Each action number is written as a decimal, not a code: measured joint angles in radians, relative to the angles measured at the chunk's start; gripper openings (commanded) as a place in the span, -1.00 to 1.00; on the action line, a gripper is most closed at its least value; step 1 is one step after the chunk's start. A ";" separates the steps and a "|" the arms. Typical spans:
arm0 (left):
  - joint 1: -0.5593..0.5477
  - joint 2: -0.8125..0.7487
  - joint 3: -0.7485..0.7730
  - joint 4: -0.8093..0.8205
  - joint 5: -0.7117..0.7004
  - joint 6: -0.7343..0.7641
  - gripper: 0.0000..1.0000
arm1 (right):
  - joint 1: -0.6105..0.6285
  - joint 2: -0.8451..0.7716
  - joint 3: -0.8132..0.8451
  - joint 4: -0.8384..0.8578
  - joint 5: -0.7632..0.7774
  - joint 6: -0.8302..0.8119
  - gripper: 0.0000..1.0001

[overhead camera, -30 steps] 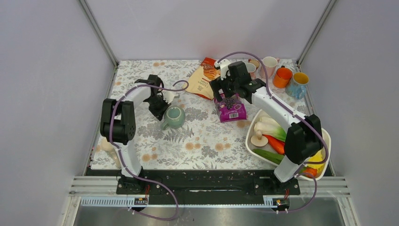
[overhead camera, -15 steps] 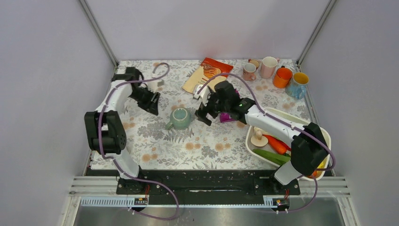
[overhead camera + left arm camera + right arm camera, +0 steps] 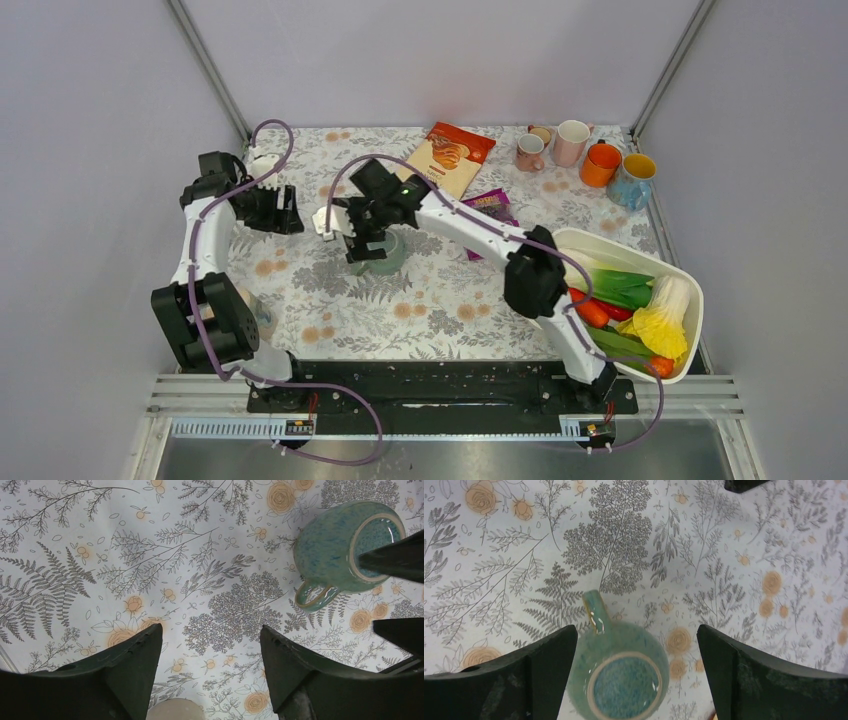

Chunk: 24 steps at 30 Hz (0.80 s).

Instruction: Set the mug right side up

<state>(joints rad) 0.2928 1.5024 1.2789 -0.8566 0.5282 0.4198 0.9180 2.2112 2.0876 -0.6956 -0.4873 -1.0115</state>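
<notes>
Our right gripper (image 3: 634,632) hangs wide open over the green mug (image 3: 621,677), which stands mouth-down on the floral tablecloth (image 3: 724,555). Our left gripper (image 3: 210,630), also spread and empty, sits apart from the mug.

Operator, note that from above the right gripper (image 3: 362,238) covers most of the mug (image 3: 388,264). In your left wrist view, one of that gripper's fingers (image 3: 395,555) crosses the mug's base. A pale round object (image 3: 175,711) is cut off by the bottom edge and cannot be identified.
</notes>
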 measured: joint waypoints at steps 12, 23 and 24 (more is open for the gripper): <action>0.019 -0.009 -0.028 0.020 0.016 0.004 0.48 | 0.062 0.279 0.311 -0.269 0.087 -0.056 0.98; 0.019 -0.010 -0.032 0.020 0.030 0.008 0.48 | 0.068 0.328 0.291 -0.234 0.165 -0.073 0.09; 0.019 -0.010 -0.032 0.021 0.030 0.009 0.47 | 0.070 0.334 0.291 -0.230 0.172 -0.074 -0.02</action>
<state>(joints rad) 0.3122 1.4921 1.2472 -0.8360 0.5579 0.4286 0.9882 2.5450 2.3783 -0.9253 -0.3157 -1.0851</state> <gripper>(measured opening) 0.741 0.631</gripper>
